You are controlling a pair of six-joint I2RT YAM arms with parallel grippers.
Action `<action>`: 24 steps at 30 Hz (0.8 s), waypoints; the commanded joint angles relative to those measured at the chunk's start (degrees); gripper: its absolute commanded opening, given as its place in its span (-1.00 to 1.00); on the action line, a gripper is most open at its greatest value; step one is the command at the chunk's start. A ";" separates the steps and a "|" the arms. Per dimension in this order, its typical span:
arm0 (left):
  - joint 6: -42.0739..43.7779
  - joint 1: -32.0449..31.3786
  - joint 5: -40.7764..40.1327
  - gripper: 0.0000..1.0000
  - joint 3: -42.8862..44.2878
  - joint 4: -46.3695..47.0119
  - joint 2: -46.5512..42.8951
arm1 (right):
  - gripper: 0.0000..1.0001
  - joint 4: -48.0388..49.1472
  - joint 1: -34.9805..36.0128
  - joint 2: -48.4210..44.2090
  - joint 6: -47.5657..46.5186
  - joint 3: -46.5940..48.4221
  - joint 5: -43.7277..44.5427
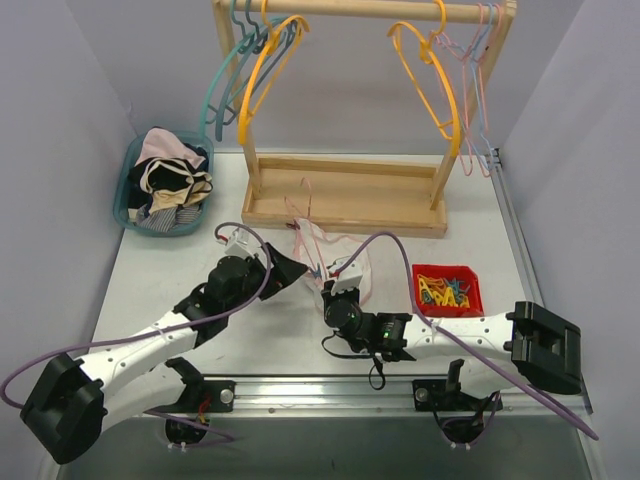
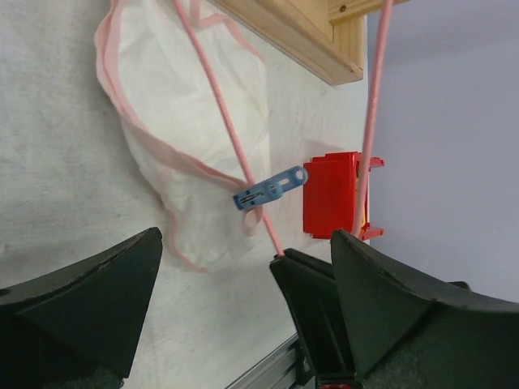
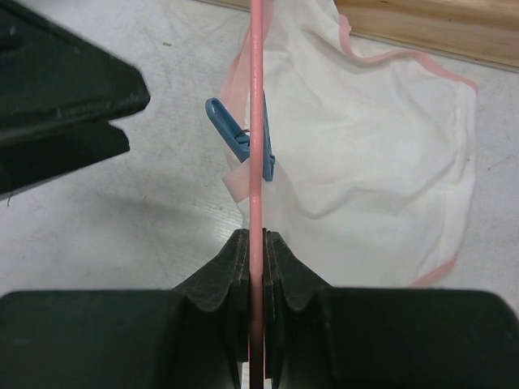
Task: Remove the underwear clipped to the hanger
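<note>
The pale pink-white underwear (image 1: 345, 262) lies on the table, fastened by a blue clip (image 3: 239, 142) to a thin pink hanger (image 3: 257, 97). It also shows in the left wrist view (image 2: 186, 121), with the clip (image 2: 270, 188) and the hanger wire (image 2: 223, 121). My right gripper (image 3: 257, 241) is shut on the hanger wire just below the clip; in the top view it (image 1: 335, 290) is beside the cloth. My left gripper (image 2: 243, 243) is open and empty, just left of the clip, and shows in the top view (image 1: 285, 270). No black brief shows on the hanger.
A red bin (image 1: 447, 290) of coloured clips sits right of the underwear. A wooden rack (image 1: 345, 195) with yellow, teal and pink hangers stands behind. A teal basket (image 1: 165, 185) of clothes is at the back left.
</note>
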 commanded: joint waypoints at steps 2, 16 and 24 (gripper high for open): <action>1.83 -0.22 0.70 0.87 7.97 -2.63 5.30 | -1.00 0.21 -0.38 -0.35 0.28 1.62 2.07; 11.14 -1.54 -0.62 0.87 22.21 -12.72 17.17 | -1.00 0.12 -0.38 -0.79 0.02 1.62 2.15; 12.82 -1.54 0.35 0.88 26.61 -16.43 22.27 | -1.00 0.03 -0.38 -1.23 -0.07 1.53 2.33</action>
